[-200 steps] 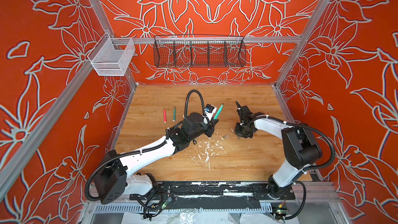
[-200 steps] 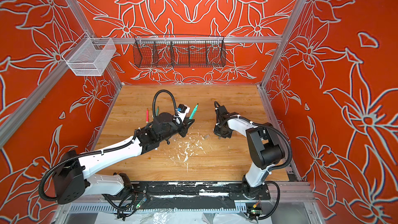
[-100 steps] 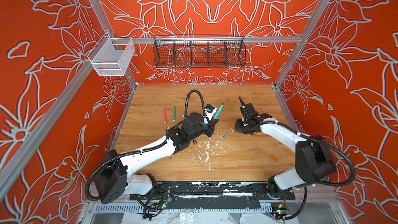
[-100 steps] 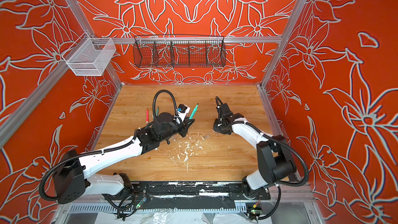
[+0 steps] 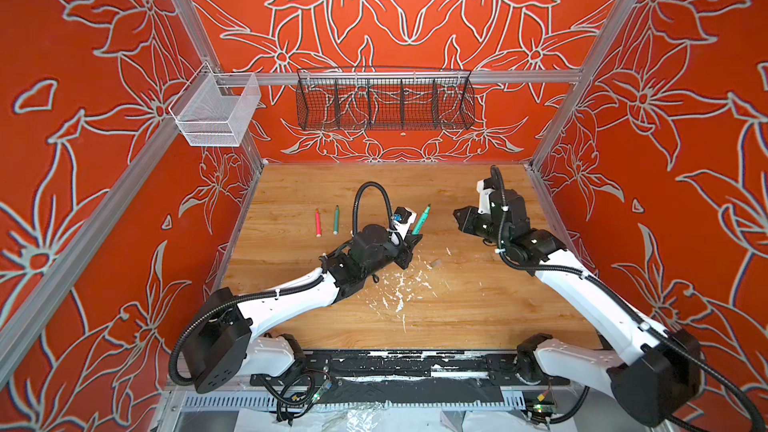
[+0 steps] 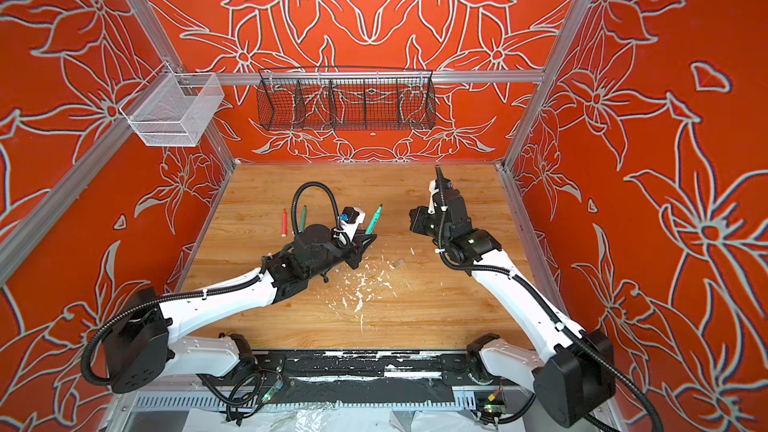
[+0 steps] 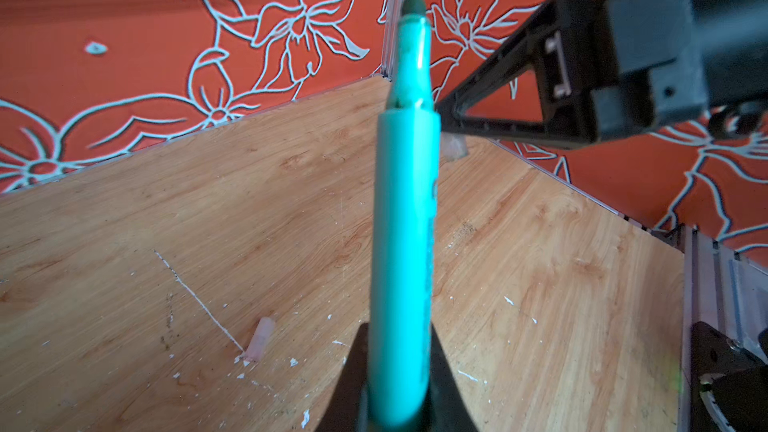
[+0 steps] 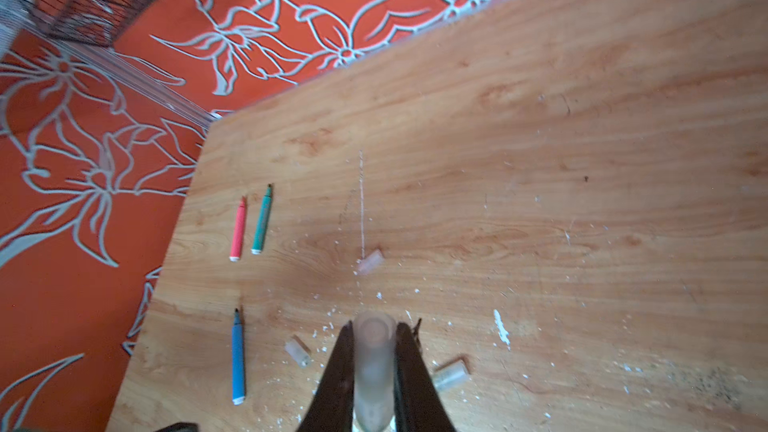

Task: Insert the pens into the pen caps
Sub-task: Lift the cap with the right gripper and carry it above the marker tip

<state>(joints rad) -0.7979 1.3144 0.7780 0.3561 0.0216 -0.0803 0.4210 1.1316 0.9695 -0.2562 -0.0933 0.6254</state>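
My left gripper (image 5: 409,238) (image 6: 365,238) (image 7: 397,334) is shut on a green pen (image 5: 420,220) (image 6: 372,220) (image 7: 405,209), whose dark tip points up and away toward the back. My right gripper (image 5: 457,216) (image 6: 412,218) (image 8: 374,326) is shut on a translucent pen cap (image 8: 373,351), open end forward, held above the table to the right of the pen's tip. In the left wrist view that cap (image 7: 455,147) peeks from under the right fingers (image 7: 498,114), beside the pen's barrel. A red-pink pen (image 5: 318,223) (image 8: 238,228) and a second green pen (image 5: 336,220) (image 8: 262,220) lie at back left.
A blue pen (image 8: 237,357) lies nearer the front, hidden under the left arm in both top views. Loose pen caps (image 8: 370,261) (image 8: 298,351) (image 8: 449,376) lie among white flecks; one cap (image 5: 435,263) (image 7: 259,338) shows mid-table. A wire basket (image 5: 384,99) hangs on the back wall.
The right gripper has lifted off the table and moved back with the cap in it, its elbow swinging out to the right. The left arm and its pen have stayed still.
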